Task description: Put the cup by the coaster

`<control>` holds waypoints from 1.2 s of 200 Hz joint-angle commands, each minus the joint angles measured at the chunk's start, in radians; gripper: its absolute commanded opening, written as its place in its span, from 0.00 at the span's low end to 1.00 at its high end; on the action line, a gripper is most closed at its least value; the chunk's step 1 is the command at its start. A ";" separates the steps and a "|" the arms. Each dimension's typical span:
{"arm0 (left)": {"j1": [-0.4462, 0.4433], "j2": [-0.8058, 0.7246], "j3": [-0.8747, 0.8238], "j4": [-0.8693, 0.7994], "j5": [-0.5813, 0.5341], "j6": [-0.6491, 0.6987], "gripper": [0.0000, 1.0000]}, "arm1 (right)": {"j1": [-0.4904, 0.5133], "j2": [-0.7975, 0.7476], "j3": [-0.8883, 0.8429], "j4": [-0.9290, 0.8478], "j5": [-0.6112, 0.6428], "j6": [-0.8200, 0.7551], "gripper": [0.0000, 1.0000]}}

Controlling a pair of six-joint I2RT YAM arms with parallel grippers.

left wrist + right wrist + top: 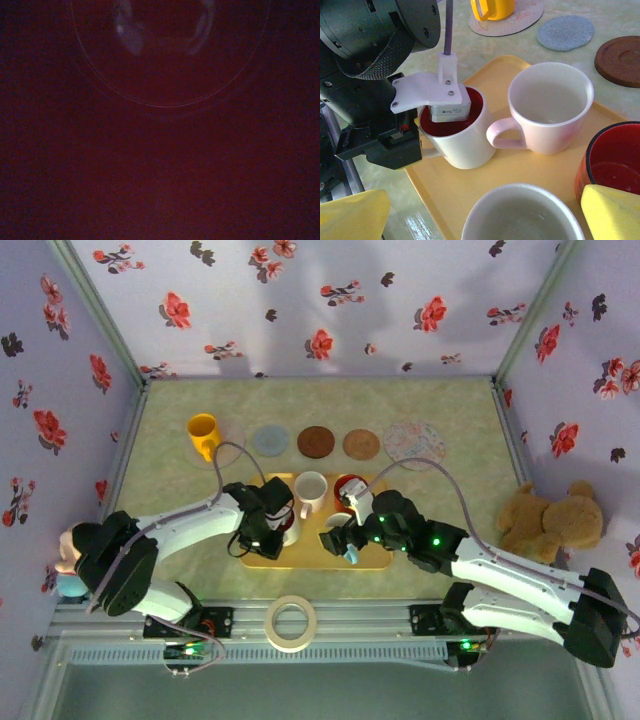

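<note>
1. The left gripper [283, 525] stood at the red-lined white cup [457, 137] on the yellow tray [515, 172]. Both fingers were outside the cup, at its handle. Whether the jaws had actually clamped on that handle could not be told. The right gripper [480, 215] hung wide open and empty above a plain white cup [520, 212] at the tray's near edge.
2. The step in hand looked like the grasp. The red-lined cup sat on the tray, well apart from the row of coasters at the far side of the table.
3. On that reading, the next move called for a firm pinch on the handle, then a straight lift. The pink-handled cup [547, 107] stood just beside the target, and a sideways drag could knock it. The blue-grey coaster [269, 441] seemed the nearest free one, while a yellow cup [203, 434] sat at the leftmost coaster.
4. The right wrist view showed the fingers at the handle of the cup and the narrow gap to its neighbour, which the arm covered from above. The top view gave the whole coaster row, the brown coaster [317, 441] among them, and the route there. The left wrist view gave a dim red surface with a faint curved line, likely the cup's interior, and was too dark to judge the grip by.
</note>
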 commanded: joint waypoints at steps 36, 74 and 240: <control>-0.006 -0.044 0.026 -0.062 -0.037 -0.007 0.10 | -0.006 0.012 0.023 0.023 -0.016 0.009 0.99; -0.006 -0.045 0.047 -0.079 -0.069 0.002 0.00 | -0.007 0.013 0.025 0.032 -0.013 0.005 0.99; 0.026 -0.087 0.146 -0.165 -0.225 -0.045 0.00 | -0.007 0.028 0.049 0.059 0.020 -0.013 0.99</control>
